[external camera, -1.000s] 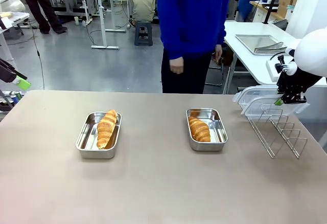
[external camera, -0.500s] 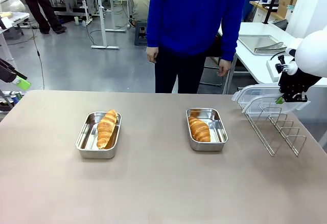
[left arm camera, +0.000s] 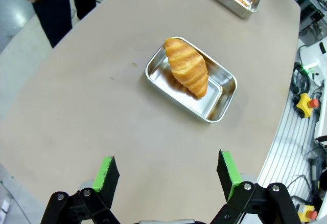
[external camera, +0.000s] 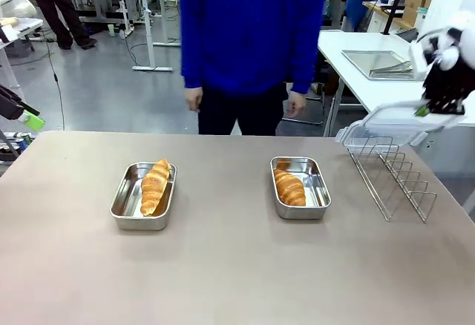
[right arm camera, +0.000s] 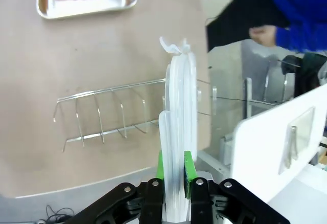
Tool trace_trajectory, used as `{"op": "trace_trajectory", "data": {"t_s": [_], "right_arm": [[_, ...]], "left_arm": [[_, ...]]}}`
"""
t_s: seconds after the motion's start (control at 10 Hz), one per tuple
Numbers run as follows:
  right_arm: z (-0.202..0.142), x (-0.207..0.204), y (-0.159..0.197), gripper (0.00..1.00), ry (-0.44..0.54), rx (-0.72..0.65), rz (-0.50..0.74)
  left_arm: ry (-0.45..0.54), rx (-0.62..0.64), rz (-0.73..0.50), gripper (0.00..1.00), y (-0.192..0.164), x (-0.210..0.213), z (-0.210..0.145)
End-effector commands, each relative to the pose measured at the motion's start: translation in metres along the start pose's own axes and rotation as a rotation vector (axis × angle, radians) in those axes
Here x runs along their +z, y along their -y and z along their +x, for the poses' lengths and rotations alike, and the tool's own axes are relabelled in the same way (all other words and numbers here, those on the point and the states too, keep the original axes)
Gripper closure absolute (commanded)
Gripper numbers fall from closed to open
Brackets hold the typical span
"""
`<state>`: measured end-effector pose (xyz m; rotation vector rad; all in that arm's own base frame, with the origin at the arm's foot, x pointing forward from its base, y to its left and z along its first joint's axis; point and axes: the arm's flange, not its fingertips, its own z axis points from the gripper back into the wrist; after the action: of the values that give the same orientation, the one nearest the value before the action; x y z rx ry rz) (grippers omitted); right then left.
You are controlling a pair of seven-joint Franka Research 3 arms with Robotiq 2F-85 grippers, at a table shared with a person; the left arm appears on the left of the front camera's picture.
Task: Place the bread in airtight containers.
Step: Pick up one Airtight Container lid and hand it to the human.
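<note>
right gripper (right arm camera: 173,175) clamped on clear plastic lids (right arm camera: 180,106) — seemingly two together — held above the wire rack (external camera: 393,180), left gripper (left arm camera: 168,175) spread wide and empty over the table (left arm camera: 102,106), first croissant (external camera: 154,185) laid in the left steel tub (external camera: 119,205), second croissant (external camera: 289,188) in the right steel tub (external camera: 318,184) — both uncovered

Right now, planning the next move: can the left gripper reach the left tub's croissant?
Probably yes: the left gripper is open, and only bare table lies between it and the croissant, uncovered in its steel tub.
</note>
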<state>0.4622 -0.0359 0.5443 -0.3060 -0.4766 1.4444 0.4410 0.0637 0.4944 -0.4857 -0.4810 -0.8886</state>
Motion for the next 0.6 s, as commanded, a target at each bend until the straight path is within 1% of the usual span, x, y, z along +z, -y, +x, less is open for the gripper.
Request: {"op": "trace_trajectory", "data": {"t_s": [0.0,0.1,0.2,0.3,0.4,0.5], "right_arm": [[0.018,0.052,0.014,0.96,0.011,-0.006,-0.024],[0.027,0.074,0.017,0.96,0.036,0.023,-0.036],[0.041,0.092,0.017,0.96,0.070,0.071,-0.078],[0.055,0.101,0.015,0.96,0.107,0.134,-0.108],[0.070,0.106,0.012,0.89,0.159,0.219,-0.126],[0.087,0.105,0.008,0.91,0.197,0.306,-0.139]], "left_arm": [[-0.015,0.007,-0.002,0.00,0.001,0.002,0.001],[-0.015,0.007,-0.002,0.00,0.001,0.002,0.001],[-0.015,0.007,-0.002,0.00,0.001,0.002,0.001],[-0.015,0.007,-0.002,0.00,0.001,0.002,0.001],[-0.015,0.007,-0.002,0.00,0.001,0.002,0.001],[-0.015,0.007,-0.002,0.00,0.001,0.002,0.001]]}}
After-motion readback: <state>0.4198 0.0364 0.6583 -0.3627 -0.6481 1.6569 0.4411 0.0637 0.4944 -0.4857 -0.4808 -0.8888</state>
